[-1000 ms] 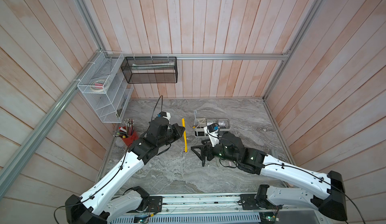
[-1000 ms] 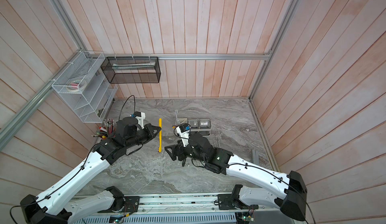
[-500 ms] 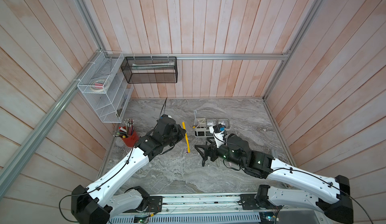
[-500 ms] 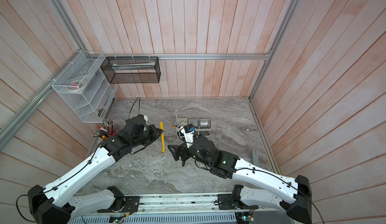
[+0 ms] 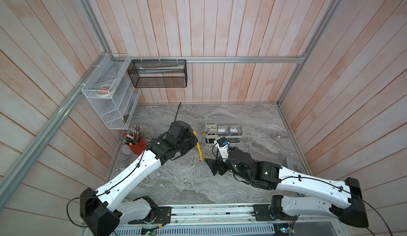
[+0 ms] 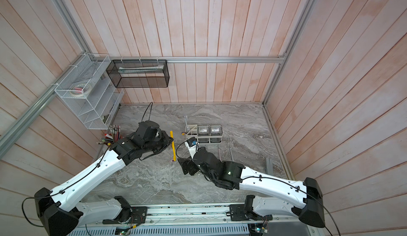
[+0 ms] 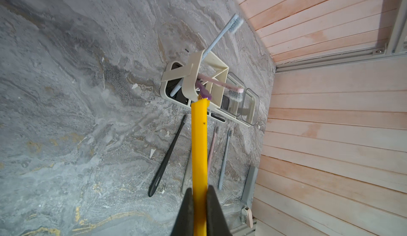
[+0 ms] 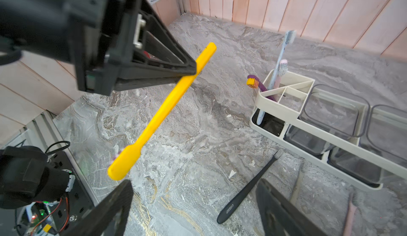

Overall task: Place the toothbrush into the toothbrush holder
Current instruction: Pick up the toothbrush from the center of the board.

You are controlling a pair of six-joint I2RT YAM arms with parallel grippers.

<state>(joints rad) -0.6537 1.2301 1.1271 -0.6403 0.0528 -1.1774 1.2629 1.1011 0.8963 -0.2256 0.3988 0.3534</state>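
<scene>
A yellow toothbrush [image 5: 198,146] [image 6: 173,147] hangs above the marble counter. My left gripper [image 7: 200,190] [image 8: 194,70] is shut on its handle [image 7: 199,140]. The plain handle end points toward the cream toothbrush holder [image 7: 193,76] [image 8: 278,109] [image 5: 207,140], a short way off. The bristle head [image 8: 120,165] hangs just off one finger of my right gripper [image 8: 193,182] [image 5: 211,166], which is open and holds nothing. The holder's divided section holds a blue, a pink and a purple brush. Its two clear cups are empty.
A black toothbrush [image 8: 246,193] and several pale ones [image 7: 224,157] lie on the counter in front of the holder. A red cup of pens [image 5: 137,143] stands at the left wall, under a white wire shelf [image 5: 110,96] and a black mesh basket [image 5: 158,74].
My left arm has carried the yellow toothbrush a little toward the holder and its wrist has turned. My right gripper has drawn back slightly from the brush, still open.
</scene>
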